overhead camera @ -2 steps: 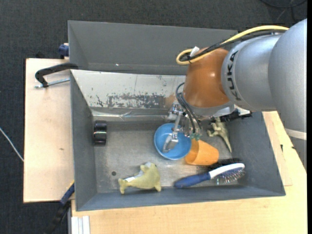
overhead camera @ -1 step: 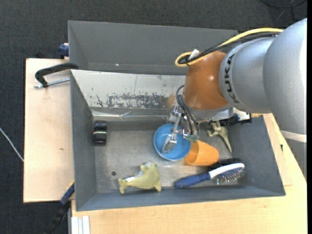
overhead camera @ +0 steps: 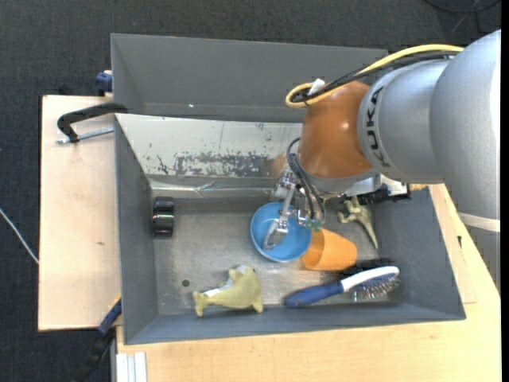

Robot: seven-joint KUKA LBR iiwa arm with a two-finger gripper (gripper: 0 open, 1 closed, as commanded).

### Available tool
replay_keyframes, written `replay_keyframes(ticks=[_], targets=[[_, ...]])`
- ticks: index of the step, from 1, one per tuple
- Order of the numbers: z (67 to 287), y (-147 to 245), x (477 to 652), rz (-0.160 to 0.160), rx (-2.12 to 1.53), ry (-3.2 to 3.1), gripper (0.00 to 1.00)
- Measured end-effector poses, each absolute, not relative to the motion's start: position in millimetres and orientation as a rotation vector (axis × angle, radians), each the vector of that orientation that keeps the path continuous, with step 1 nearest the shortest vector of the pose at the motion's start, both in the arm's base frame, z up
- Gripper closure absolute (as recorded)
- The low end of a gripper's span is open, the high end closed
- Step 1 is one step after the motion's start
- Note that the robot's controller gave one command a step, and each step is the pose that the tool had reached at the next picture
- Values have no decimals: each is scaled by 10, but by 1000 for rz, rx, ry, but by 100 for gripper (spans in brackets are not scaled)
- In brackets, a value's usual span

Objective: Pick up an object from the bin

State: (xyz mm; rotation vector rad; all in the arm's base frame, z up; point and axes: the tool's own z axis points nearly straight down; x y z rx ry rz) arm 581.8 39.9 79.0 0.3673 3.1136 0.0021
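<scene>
One round blue bowl, pincer apparently over it

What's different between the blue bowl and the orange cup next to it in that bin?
The blue bowl is wider and rounder; the orange cup is narrower. The blue bowl's opening faces up, while the orange cup seems to lie on its side. The gripper hangs over the blue bowl, not the orange cup. Both are plain, single-coloured vessels.

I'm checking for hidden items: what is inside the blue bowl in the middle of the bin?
The gripper hangs at the mouth of the blue bowl; the bare blue inside beside it shows nothing loose. What lies under the gripper is covered.
</scene>
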Motion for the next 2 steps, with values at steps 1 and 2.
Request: replay_keyframes(ticks=[1, 2], targets=[[800, 405, 5829, 3, 367, 3115, 0], [809, 410, 5840, 3, 366, 3115, 0]])
